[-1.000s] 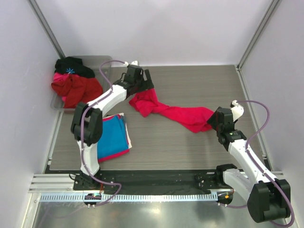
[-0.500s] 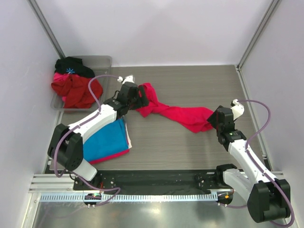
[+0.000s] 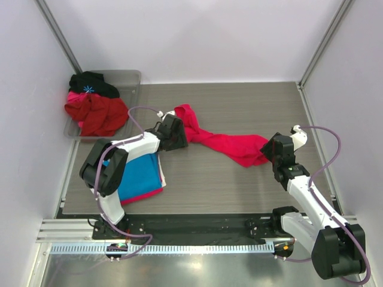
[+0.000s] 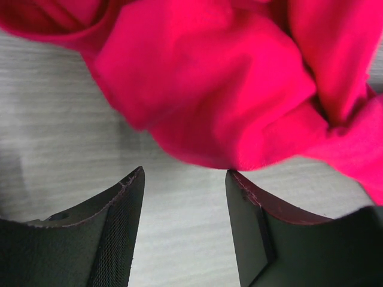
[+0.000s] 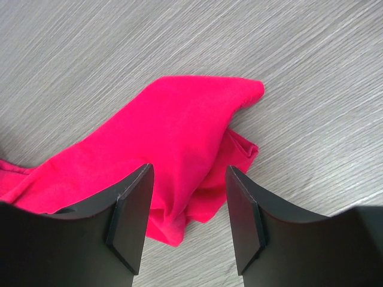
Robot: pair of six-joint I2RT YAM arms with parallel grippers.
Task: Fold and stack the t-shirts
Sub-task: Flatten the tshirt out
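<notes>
A crumpled crimson-pink t-shirt (image 3: 224, 142) lies stretched across the middle of the table. It shows in the left wrist view (image 4: 227, 89) and in the right wrist view (image 5: 173, 131). My left gripper (image 3: 178, 136) is open and empty at the shirt's left end, low over the table (image 4: 185, 179). My right gripper (image 3: 270, 150) is open and empty at the shirt's right end (image 5: 187, 197). A folded blue t-shirt (image 3: 136, 173) lies on a folded pink-red one (image 3: 146, 195) at the front left, partly under my left arm.
A clear bin (image 3: 133, 79) at the back left holds a heap of dark red (image 3: 96, 115), pink and black (image 3: 91, 82) clothes. Metal frame posts stand at the back corners. White walls close in the table on both sides.
My left gripper has started closing beside the crimson-pink shirt's left end and moved down toward the table, closer to me. The shirt's left end now lies flatter. The right arm has barely moved.
</notes>
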